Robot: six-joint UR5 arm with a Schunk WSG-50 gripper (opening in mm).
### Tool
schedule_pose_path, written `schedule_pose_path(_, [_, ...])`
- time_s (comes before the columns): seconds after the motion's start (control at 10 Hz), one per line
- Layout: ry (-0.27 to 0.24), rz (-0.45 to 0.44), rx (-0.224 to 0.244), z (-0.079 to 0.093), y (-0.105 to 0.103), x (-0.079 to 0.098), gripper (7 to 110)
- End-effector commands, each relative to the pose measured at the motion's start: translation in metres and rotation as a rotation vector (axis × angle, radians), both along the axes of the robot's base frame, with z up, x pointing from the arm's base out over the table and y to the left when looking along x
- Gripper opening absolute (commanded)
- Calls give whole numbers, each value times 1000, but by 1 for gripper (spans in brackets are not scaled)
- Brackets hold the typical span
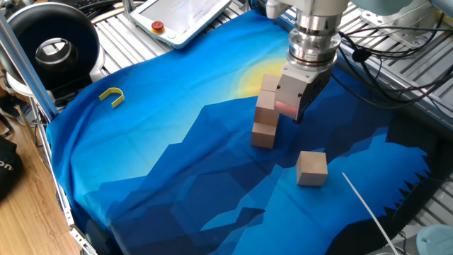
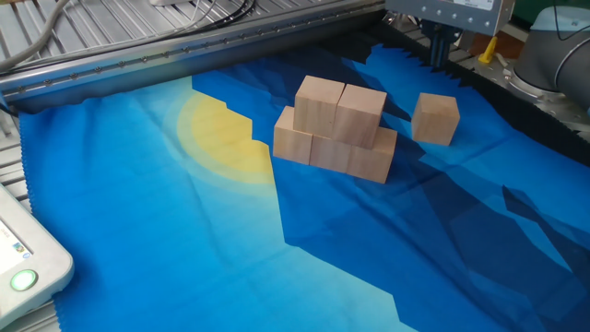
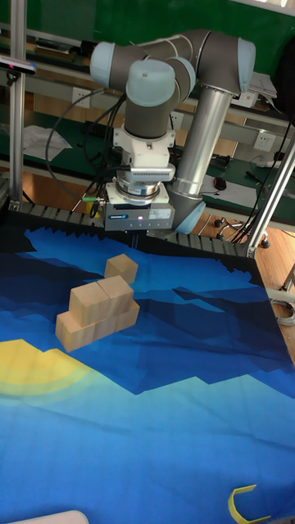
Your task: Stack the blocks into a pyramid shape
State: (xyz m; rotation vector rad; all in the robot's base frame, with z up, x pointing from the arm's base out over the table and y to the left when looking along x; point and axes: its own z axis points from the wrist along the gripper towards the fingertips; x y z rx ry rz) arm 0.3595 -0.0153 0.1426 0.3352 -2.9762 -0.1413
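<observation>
No text can be read with certainty. At the far left edge of one fixed view, a dark object [image 1: 6, 170] bears pale letters, seemingly "on", cut off by the frame. The gripper body [image 3: 138, 216] carries a small illegible label.

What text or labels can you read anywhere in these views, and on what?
Blocks: plain, no markings.
Gripper: a small label on its body, too blurred to read.
Pendant: screen content too small to read; its red button carries no legible text.
Blue cloth: printed pattern only, no words.
</observation>
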Motion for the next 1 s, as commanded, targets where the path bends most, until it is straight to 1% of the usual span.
schedule_pose_path(0.0, [-5, -3, 14, 0, 3, 1, 7])
schedule_pose_path(0.1, [-3, 2, 18, 0, 4, 1, 7])
schedule_pose_path(0.3, [1, 16, 55, 1, 13, -2, 7])
schedule_pose_path(0.5, [-1, 33, 83, 0, 19, -3, 7])
schedule_pose_path(0.6, [-7, 72, 96, -1, 19, -3, 7])
schedule_pose_path(0.8, [-31, 121, 110, -4, 18, 1, 7])
schedule_pose_path(0.9, [-31, 118, 112, -4, 19, 0, 7])
